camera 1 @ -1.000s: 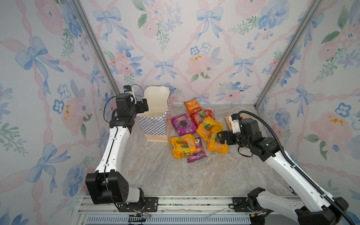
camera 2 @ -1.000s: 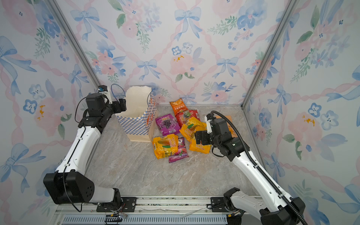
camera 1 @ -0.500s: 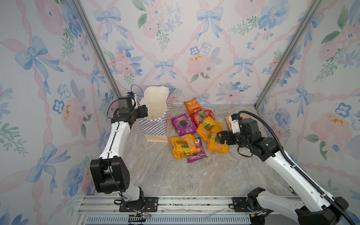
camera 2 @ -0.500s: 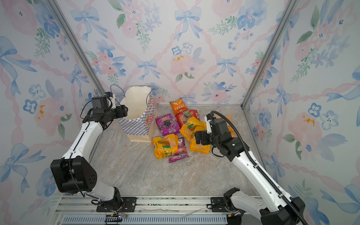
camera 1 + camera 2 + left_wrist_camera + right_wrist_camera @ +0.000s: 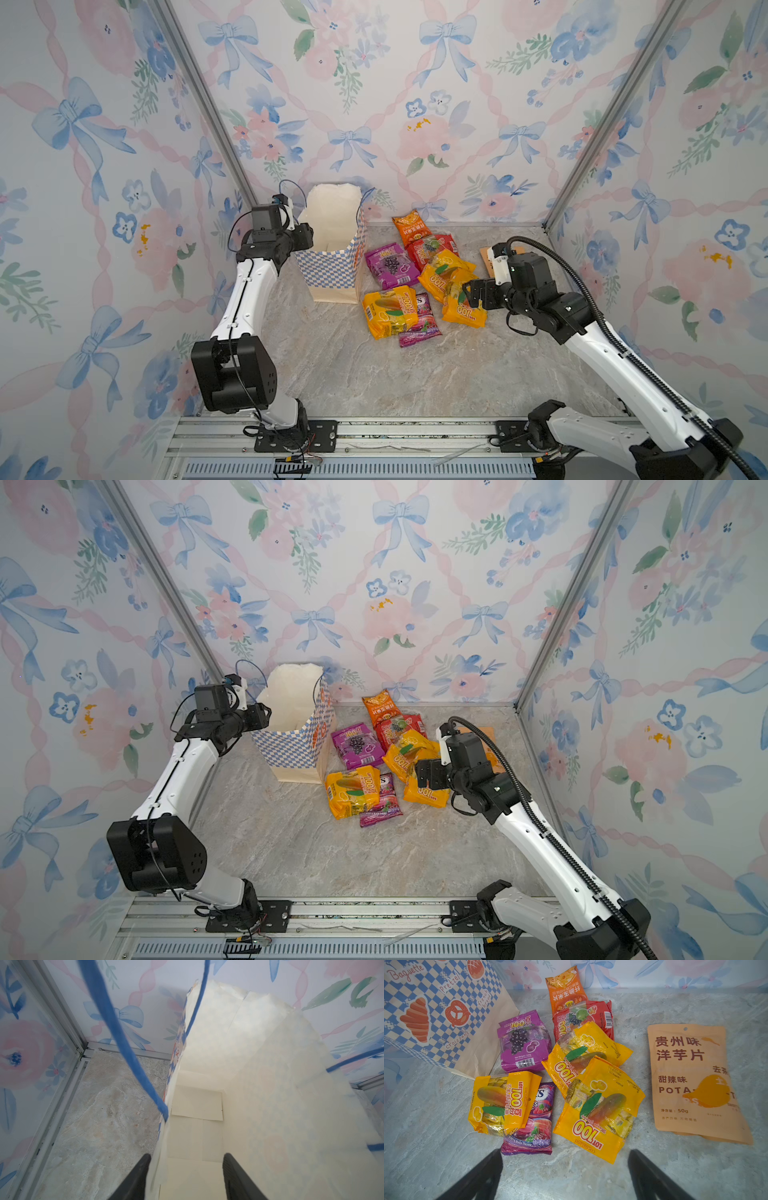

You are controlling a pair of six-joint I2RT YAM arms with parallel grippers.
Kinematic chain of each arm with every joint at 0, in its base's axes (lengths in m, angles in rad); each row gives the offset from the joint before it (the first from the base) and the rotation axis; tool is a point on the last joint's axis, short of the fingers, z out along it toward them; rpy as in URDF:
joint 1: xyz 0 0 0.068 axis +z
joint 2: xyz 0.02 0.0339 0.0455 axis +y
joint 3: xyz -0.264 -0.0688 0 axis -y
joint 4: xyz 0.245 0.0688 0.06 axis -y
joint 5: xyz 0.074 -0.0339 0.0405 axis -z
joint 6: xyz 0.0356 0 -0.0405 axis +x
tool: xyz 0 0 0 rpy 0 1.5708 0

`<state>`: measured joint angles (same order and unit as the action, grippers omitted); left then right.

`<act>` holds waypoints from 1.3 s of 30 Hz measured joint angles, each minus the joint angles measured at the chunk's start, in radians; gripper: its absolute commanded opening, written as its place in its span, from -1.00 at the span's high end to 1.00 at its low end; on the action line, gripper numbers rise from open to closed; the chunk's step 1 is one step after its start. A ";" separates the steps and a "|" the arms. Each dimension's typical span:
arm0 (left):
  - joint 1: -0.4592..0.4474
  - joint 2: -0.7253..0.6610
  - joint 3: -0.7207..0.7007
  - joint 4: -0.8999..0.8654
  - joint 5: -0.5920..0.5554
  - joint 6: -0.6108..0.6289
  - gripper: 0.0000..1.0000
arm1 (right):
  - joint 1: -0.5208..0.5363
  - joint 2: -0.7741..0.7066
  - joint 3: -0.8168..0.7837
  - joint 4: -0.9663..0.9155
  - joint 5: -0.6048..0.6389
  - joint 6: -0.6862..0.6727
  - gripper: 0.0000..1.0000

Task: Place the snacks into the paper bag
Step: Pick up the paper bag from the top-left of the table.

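The blue-and-white checkered paper bag point(image 5: 332, 266) point(image 5: 291, 750) stands open at the back left. My left gripper point(image 5: 305, 241) point(image 5: 186, 1159) is at its top rim, open, with the bag's left wall point(image 5: 164, 1147) between the jaws, close to one finger. The snacks lie in a pile to the bag's right: yellow packets point(image 5: 390, 311) point(image 5: 598, 1109), a purple one point(image 5: 523, 1043), a red one point(image 5: 583, 1016), an orange one point(image 5: 564, 987) and a tan pouch point(image 5: 691, 1080). My right gripper point(image 5: 469, 293) point(image 5: 564, 1155) hovers open beside the nearest yellow packet, holding nothing.
A dark berry packet point(image 5: 533, 1122) lies half under a yellow one. The bag's blue cord handles point(image 5: 124, 1043) hang loose near my left gripper. Flowered walls with metal corner posts point(image 5: 208, 104) close in the marble floor point(image 5: 374, 374) on three sides.
My left gripper has come down from above the bag to its left rim and its jaws have narrowed around the wall. The right arm and the snacks have not moved.
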<state>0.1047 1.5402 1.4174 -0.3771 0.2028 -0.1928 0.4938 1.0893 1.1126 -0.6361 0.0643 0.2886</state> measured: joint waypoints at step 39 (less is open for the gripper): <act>0.000 0.014 0.085 -0.102 -0.040 0.011 0.28 | 0.001 -0.005 -0.008 0.000 0.000 0.008 -0.93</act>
<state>0.1047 1.5539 1.5021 -0.4793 0.1627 -0.1822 0.4950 1.0847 1.1042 -0.6361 0.0643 0.2966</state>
